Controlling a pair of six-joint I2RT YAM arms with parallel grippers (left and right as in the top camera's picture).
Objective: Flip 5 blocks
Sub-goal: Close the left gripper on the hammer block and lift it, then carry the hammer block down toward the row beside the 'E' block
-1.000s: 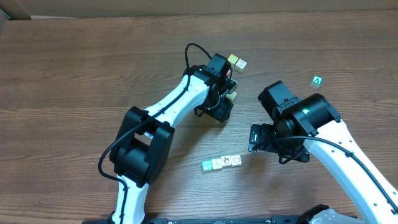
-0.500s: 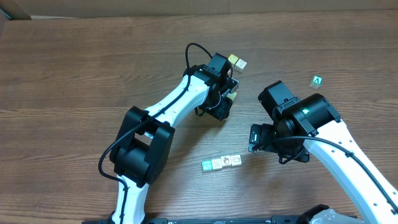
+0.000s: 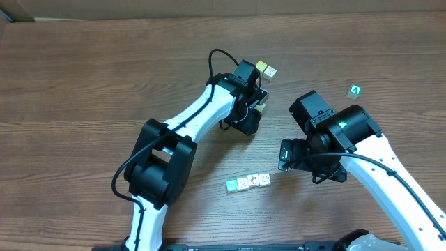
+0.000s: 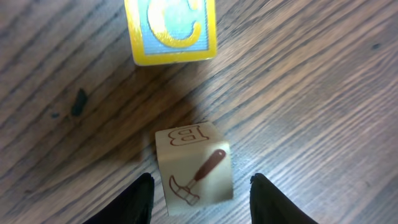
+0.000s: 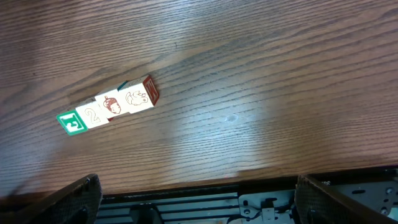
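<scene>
Position decides the coming move: the small pale wooden cube with a brown hammer print (image 4: 194,168) sits directly between the fingertips of the left gripper (image 4: 200,194). Its jaws stand half-narrowed on either side, but a sliver of the brown wooden table (image 4: 323,93) shows beside one finger, so I cannot tell if the pads press. A cube offers no long axis; its sides run slightly askew to the jaws. An adjoining face carries an outlined letter B. Just beyond, apart from it, lies a yellow-bordered block with a yellow C (image 4: 171,28). The right gripper (image 5: 196,198) gapes wide and empty, well apart, over a row of four small picture blocks (image 5: 109,107).
</scene>
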